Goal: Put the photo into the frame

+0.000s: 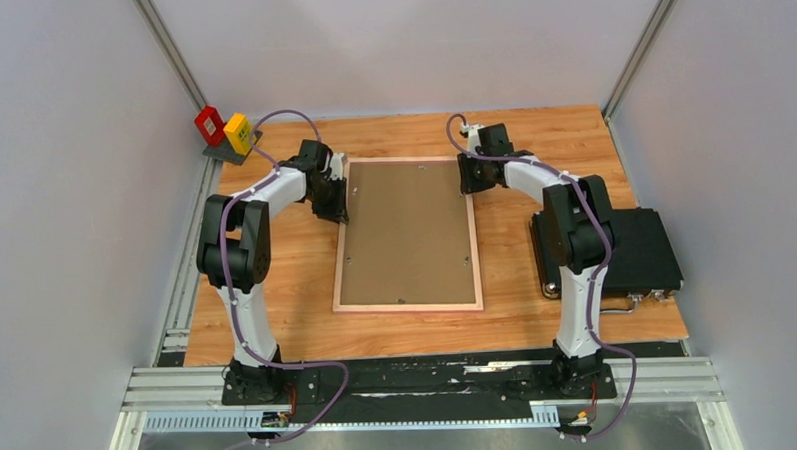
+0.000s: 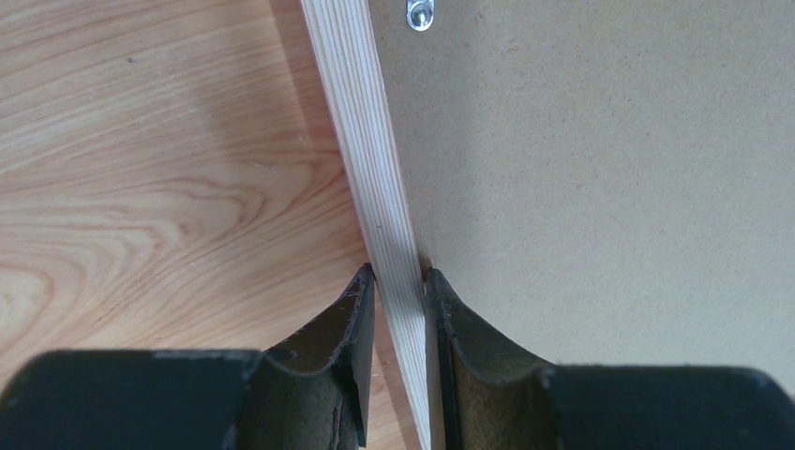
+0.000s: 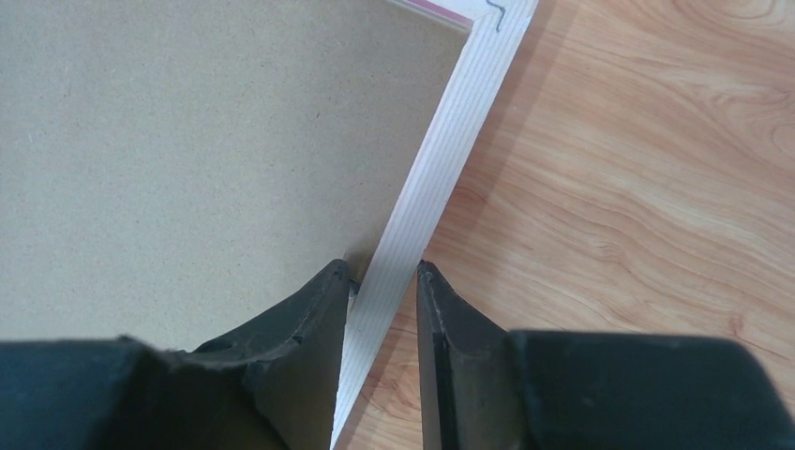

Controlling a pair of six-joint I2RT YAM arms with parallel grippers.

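Observation:
The frame [image 1: 407, 307] lies back side up in the middle of the table, its light wood rails around a plain brown backing board [image 1: 405, 230]. The photo is hidden. My left gripper [image 1: 340, 202] is shut on the frame's left rail near the far end. In the left wrist view its fingers [image 2: 398, 274] pinch the rail [image 2: 361, 141] beside the board [image 2: 600, 169]. My right gripper [image 1: 467, 183] is shut on the right rail near the far end. In the right wrist view its fingers [image 3: 384, 267] pinch the rail [image 3: 450, 141] beside the board [image 3: 187, 141].
A black case [image 1: 615, 247] lies at the table's right edge behind the right arm. A red box [image 1: 209, 125] and a yellow box [image 1: 237, 133] stand at the far left corner. A metal clip [image 2: 420, 14] sits on the board's edge. Grey walls enclose the table.

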